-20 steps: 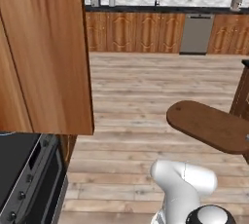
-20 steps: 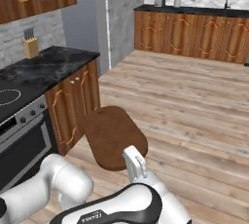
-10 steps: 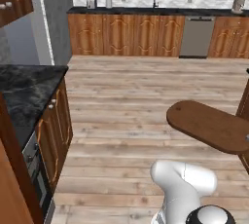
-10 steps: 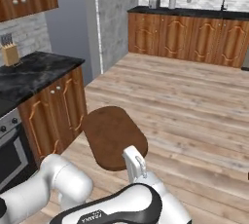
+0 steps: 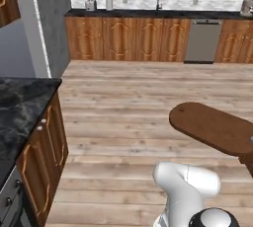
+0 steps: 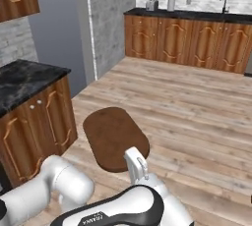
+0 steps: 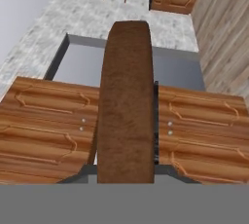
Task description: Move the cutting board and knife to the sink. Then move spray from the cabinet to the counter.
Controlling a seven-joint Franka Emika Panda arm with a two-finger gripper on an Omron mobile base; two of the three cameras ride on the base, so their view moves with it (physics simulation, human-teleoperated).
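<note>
The cutting board, a long brown board with rounded ends, hangs level above the wooden floor. My gripper is shut on its near end. The same cutting board reaches away from the hand to the left, and in the hand view the cutting board runs up the middle and hides the finger tips. A black marble counter lies on my left. A faucet marks the sink on the far counter. The knife and the spray are out of view.
A grey wall pillar stands between the near counter and the far cupboards. A steel dishwasher front sits in the far cupboard row, with a kettle and a toaster on the counter to its left. Wooden floor stretches between.
The base has driven forward, so both base views have shifted: the stove and the tall wooden cupboard slid out to the left and the far counter came nearer. The board stays in the grip.
</note>
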